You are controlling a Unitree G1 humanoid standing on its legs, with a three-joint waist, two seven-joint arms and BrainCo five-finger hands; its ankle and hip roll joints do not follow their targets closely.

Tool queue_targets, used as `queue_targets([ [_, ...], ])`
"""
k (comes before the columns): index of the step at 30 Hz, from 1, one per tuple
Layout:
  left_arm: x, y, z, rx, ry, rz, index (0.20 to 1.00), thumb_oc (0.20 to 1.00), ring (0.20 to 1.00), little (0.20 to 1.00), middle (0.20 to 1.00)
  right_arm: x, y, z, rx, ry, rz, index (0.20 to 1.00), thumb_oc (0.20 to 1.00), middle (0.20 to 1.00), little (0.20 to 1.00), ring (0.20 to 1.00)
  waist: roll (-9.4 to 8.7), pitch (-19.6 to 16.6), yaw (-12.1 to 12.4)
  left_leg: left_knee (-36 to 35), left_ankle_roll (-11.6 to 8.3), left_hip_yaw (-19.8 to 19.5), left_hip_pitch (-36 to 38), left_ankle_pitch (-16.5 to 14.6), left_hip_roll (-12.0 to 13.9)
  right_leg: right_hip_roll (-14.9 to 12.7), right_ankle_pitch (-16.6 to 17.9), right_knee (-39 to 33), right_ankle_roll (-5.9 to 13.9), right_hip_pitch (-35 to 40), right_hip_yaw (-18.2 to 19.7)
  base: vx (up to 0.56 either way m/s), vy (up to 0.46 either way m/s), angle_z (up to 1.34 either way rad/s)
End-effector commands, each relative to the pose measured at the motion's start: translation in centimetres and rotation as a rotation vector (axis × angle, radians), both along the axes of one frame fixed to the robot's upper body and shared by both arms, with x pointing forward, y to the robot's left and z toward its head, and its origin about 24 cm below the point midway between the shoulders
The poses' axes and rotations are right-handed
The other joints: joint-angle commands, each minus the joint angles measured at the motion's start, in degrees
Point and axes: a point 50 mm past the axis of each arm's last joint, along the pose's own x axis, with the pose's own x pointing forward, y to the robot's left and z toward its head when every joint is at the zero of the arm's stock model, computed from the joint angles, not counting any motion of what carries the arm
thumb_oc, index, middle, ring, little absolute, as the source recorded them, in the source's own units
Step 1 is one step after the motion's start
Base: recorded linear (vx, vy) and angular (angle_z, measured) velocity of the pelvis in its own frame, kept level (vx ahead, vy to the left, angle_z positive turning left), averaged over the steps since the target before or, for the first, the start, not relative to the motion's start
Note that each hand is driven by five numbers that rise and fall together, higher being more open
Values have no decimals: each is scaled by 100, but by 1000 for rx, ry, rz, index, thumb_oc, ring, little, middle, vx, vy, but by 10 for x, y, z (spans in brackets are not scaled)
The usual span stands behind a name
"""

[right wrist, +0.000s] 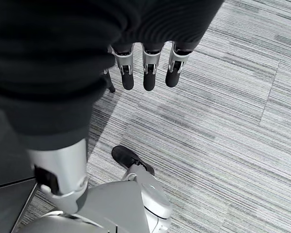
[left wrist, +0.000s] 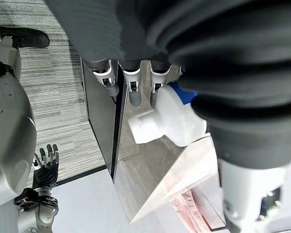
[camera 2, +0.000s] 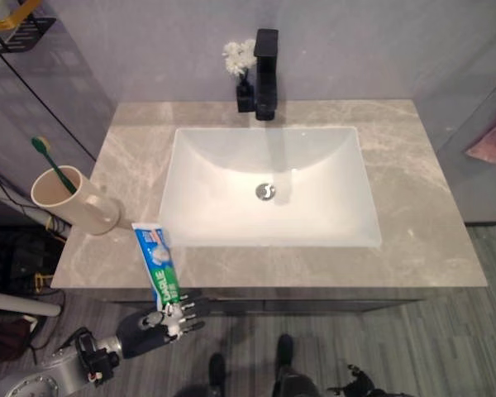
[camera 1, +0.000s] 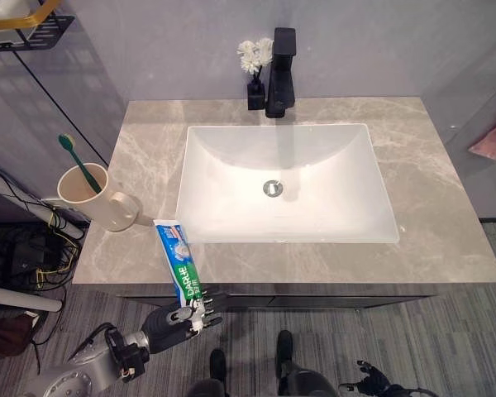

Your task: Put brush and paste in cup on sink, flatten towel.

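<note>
From the left eye view, the left hand (camera 1: 184, 318) sits below the counter's (camera 1: 446, 248) front edge, fingers spread open at the cap end of the toothpaste tube (camera 1: 176, 258). The tube is white, blue and green; its long axis runs from the fingers up across the counter edge, flat crimped end pointing toward the beige cup (camera 1: 93, 196), which lies beyond the fingers with a green toothbrush (camera 1: 78, 162) standing in it.

In the left wrist view, the tube's white cap (left wrist: 141, 130) juts out just past the fingertips (left wrist: 135, 95).

In the right wrist view, the right hand (right wrist: 144, 68) hangs over the floor, fingers relaxed and straight, holding nothing.
</note>
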Motion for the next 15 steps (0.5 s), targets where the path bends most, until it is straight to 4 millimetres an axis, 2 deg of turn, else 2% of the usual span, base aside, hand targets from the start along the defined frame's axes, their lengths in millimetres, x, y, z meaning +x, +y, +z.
queue_targets([
  [1,17,-8,35,-76,-173,-16,884,884,884,884,884,3,2,0,12,-10,5,1000,1000,1000,1000,1000,-265,-97,-44,38,-63,-58,-106,176,-41,-279,-208,60,499,368,233,0,0,0],
  [3,18,-8,35,-75,-172,-15,815,815,815,815,815,2,2,0,13,-9,4,1000,1000,1000,1000,1000,-272,-98,-42,38,-59,-59,-108,177,-36,-277,-205,60,500,364,237,0,0,0],
  [4,18,-8,35,-75,-173,-10,749,749,749,749,749,3,2,0,13,-11,3,1000,1000,1000,1000,1000,-286,-99,-45,38,-51,-68,-112,173,-40,-271,-199,60,499,362,248,0,0,0],
  [5,19,-8,35,-76,-175,-11,583,583,583,583,583,3,2,0,13,-12,2,1000,1000,1000,1000,1000,-287,-99,-47,38,-50,-71,-114,175,-41,-269,-195,60,498,362,248,0,0,0],
  [8,19,-9,33,-75,-171,-10,542,542,542,542,542,3,3,0,13,-12,5,1000,1000,1000,1000,1000,-299,-104,-50,38,-43,-73,-111,169,-41,-273,-194,60,504,367,257,0,0,0],
  [11,19,-10,31,-73,-168,-6,429,429,429,429,429,3,3,0,13,-13,4,1000,1000,1000,1000,1000,-308,-109,-52,38,-37,-79,-104,161,-43,-275,-201,60,504,370,261,0,0,0],
  [12,20,-11,31,-72,-168,-8,388,388,388,388,388,3,3,0,13,-13,3,1000,1000,1000,1000,1000,-311,-111,-58,38,-36,-84,-101,160,-46,-275,-198,60,505,367,273,0,0,0],
  [15,20,-12,31,-77,-171,-7,200,200,200,200,200,3,2,0,11,-12,-1,1000,1000,1000,1000,1000,-323,-125,-48,38,-37,-85,-93,151,-48,-277,-200,60,507,380,263,0,0,0],
])
